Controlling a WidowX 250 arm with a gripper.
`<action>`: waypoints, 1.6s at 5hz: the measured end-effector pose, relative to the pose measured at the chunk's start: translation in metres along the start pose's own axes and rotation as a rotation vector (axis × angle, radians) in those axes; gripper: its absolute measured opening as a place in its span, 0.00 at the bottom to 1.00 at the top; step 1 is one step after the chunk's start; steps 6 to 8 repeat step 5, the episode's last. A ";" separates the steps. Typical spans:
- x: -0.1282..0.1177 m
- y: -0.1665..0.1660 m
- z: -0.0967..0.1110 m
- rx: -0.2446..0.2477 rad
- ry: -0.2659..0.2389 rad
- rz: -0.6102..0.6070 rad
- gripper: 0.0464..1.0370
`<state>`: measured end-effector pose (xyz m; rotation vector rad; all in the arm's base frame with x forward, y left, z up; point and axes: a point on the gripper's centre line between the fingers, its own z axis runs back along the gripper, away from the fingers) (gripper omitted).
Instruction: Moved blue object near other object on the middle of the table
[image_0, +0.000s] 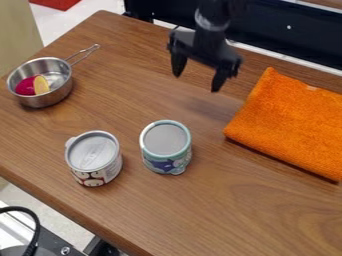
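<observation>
Because the blue can (167, 150) is round, upright and straight-sided, the natural hold is across its body, with one finger on each side. It stands near the middle of the table (254, 210), just right of the silver-lidded can (95, 159) and a touch farther back, with a small gap between them. The gripper (197, 81) hangs beyond it, far and a little to the right, its jaws set wide with nothing between them.

I'd expect a stiff wall that takes a firm squeeze without much give, though from this slant I can't tell whether it is metal or card. The weight should be modest if there is little inside, more if it is full. A smooth printed side could let the fingers slip, so I'd grip well below the pale rim (166, 123) and close evenly; a pinch on the rim alone would invite tilting. The left flank is the awkward one, as a finger going down there has to clear the neighbouring can. The two already look close, so any move called for seems slight: a low lift or gentle slide left, kept level, stopping short of a knock.
</observation>
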<state>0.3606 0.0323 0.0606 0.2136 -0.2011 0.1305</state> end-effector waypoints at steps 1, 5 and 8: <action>0.013 0.022 0.010 0.000 0.004 0.023 0.96; -0.028 0.129 0.011 -0.053 0.116 0.098 0.96; -0.028 0.129 0.011 -0.053 0.116 0.098 0.96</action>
